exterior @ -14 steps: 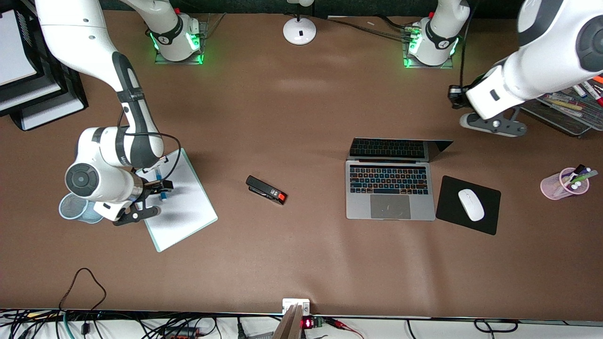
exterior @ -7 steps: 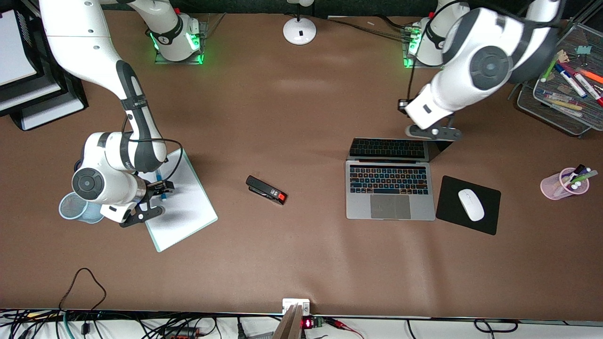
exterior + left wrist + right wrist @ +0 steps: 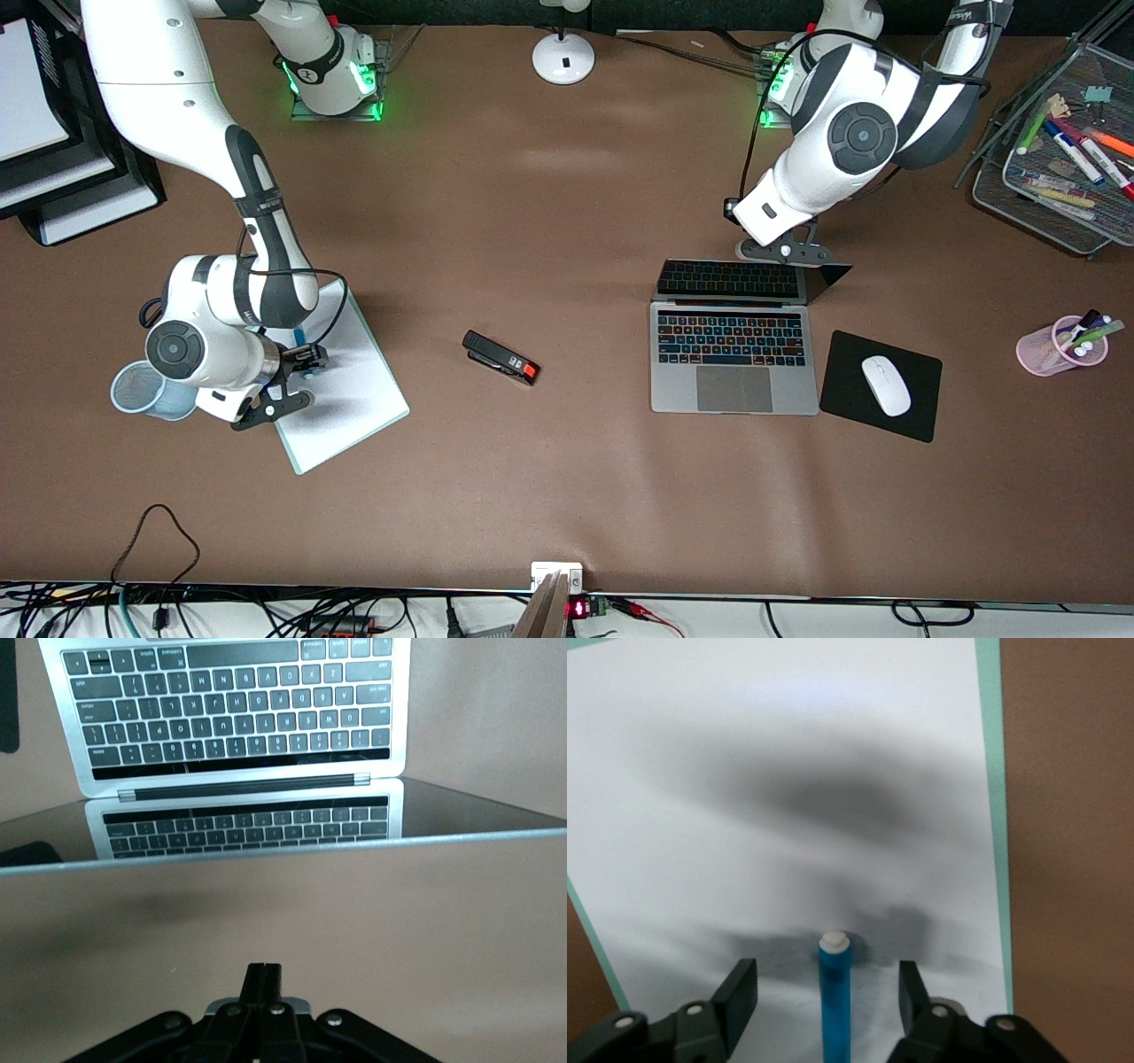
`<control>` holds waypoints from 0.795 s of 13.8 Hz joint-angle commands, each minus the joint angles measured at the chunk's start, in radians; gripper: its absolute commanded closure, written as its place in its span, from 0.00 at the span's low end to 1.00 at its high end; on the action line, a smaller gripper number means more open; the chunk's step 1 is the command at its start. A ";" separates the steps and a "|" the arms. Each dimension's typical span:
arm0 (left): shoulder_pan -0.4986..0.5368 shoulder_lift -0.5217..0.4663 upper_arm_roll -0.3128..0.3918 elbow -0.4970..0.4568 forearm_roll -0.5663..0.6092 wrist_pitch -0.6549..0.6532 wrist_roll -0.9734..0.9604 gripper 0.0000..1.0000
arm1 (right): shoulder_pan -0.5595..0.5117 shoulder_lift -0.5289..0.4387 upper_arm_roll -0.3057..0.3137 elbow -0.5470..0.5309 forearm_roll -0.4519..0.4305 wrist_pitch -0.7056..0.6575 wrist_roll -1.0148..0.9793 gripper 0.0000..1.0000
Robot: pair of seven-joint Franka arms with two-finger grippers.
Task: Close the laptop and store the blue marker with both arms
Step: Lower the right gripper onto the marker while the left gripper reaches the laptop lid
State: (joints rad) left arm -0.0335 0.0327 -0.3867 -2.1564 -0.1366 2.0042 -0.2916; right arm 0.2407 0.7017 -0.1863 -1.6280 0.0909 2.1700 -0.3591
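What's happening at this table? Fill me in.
The right gripper straddles the slim light-blue marker lying on a white clipboard, fingers on either side of it but not yet touching. The left gripper, fingers shut, sits by the top edge of the silver-grey laptop's raised screen. The laptop is open.

Left gripper [image 3: 263, 979] fingers pressed together, over table [image 3: 283, 921] near open laptop [image 3: 239, 718] lid's back.
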 commanded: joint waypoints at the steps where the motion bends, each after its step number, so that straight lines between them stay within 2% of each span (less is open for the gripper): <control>1: 0.010 -0.016 -0.011 -0.033 0.062 0.068 -0.006 1.00 | -0.018 0.004 0.002 -0.006 0.021 0.007 -0.067 0.37; 3: 0.014 0.012 -0.011 -0.033 0.123 0.125 -0.008 1.00 | -0.018 0.010 0.002 -0.006 0.021 0.002 -0.077 0.40; 6: 0.020 0.032 -0.011 -0.031 0.130 0.197 -0.006 1.00 | -0.017 0.013 0.002 -0.004 0.021 0.001 -0.075 0.41; 7: 0.020 0.038 -0.011 -0.031 0.130 0.218 -0.006 1.00 | -0.017 0.013 0.002 -0.004 0.023 0.001 -0.066 0.47; 11: 0.027 0.082 -0.004 -0.027 0.138 0.326 -0.004 1.00 | -0.015 0.016 0.002 -0.006 0.023 -0.001 -0.061 0.47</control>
State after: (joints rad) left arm -0.0227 0.0898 -0.3858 -2.1831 -0.0253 2.2722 -0.2916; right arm 0.2261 0.7175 -0.1863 -1.6286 0.0946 2.1695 -0.4094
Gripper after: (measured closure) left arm 0.991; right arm 0.467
